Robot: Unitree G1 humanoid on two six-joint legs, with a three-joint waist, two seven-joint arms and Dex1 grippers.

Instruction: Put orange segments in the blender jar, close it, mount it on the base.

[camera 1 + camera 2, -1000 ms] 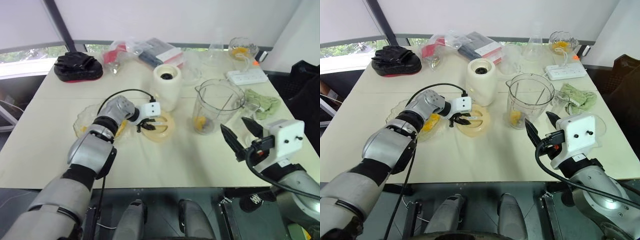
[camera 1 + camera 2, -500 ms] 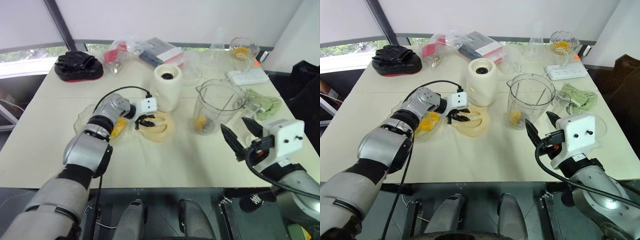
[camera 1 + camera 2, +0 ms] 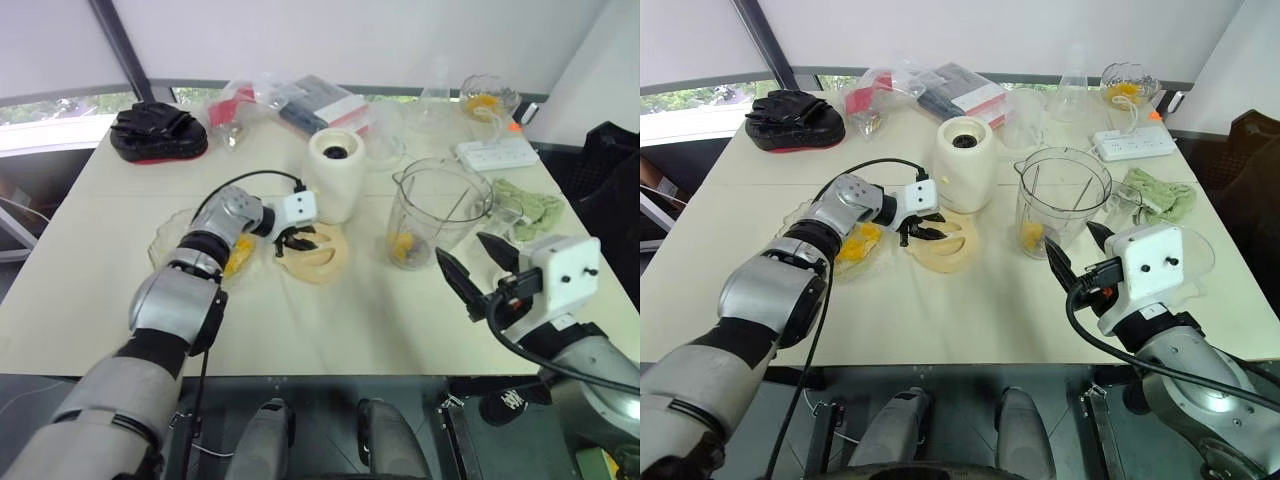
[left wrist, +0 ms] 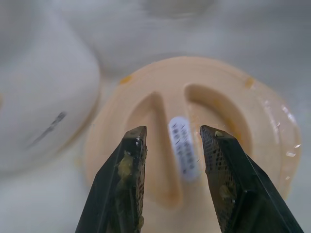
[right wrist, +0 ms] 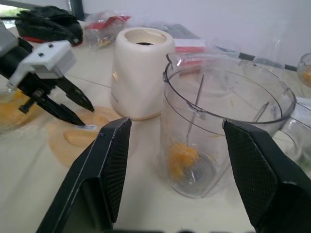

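Note:
The clear blender jar (image 3: 437,212) stands upright at centre right with a few orange segments (image 5: 182,158) at its bottom. More orange segments (image 3: 855,243) lie in a glass dish (image 3: 165,240) on the left. The cream-white base (image 3: 335,172) stands behind a flat cream-yellow lid (image 3: 318,255). My left gripper (image 3: 297,242) points down at the lid. Its fingers (image 4: 129,160) stand apart on either side of the lid's labelled grip ridge (image 4: 183,145), open and not clamped on it. My right gripper (image 3: 458,246) hovers open in front of the jar, holding nothing.
Black gloves (image 3: 157,132) lie at the back left, with plastic bags and packets (image 3: 290,100) behind the base. A power strip (image 3: 495,152), a green cloth (image 3: 525,205) and a glass bowl with fruit (image 3: 483,97) sit at the back right.
My left gripper has tilted slightly over the lid, staying astride its ridge. The lid has turned and shifted slightly; the jar and my right gripper have kept their places.

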